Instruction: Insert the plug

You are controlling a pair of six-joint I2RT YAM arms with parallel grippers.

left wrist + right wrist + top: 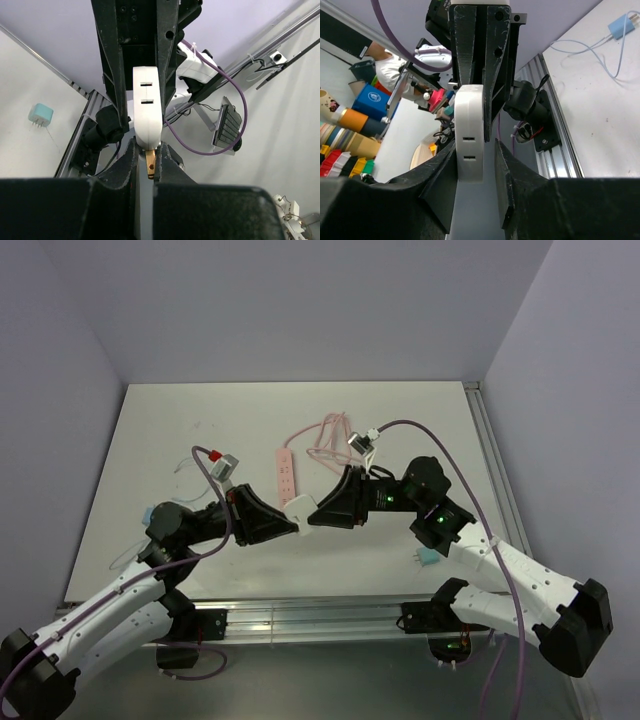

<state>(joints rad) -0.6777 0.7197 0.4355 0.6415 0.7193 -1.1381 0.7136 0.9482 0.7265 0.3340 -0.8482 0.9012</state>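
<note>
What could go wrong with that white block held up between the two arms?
The left gripper seems to pinch the white block only at its end, by the brass prong, so it might tilt or drop. The teal plug lies right beside the right arm, which could knock it or snag its wire.

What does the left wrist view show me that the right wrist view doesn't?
Only left wrist: a brass prong at the end of the white block, pinched in the left claw, and a teal plug lying on the table. Only right wrist: a light-blue plug with looping wire at top right, and colourful clutter beyond the table edge. Both: the white block, two slots facing the camera, standing between the left claw and the right claw.
</note>
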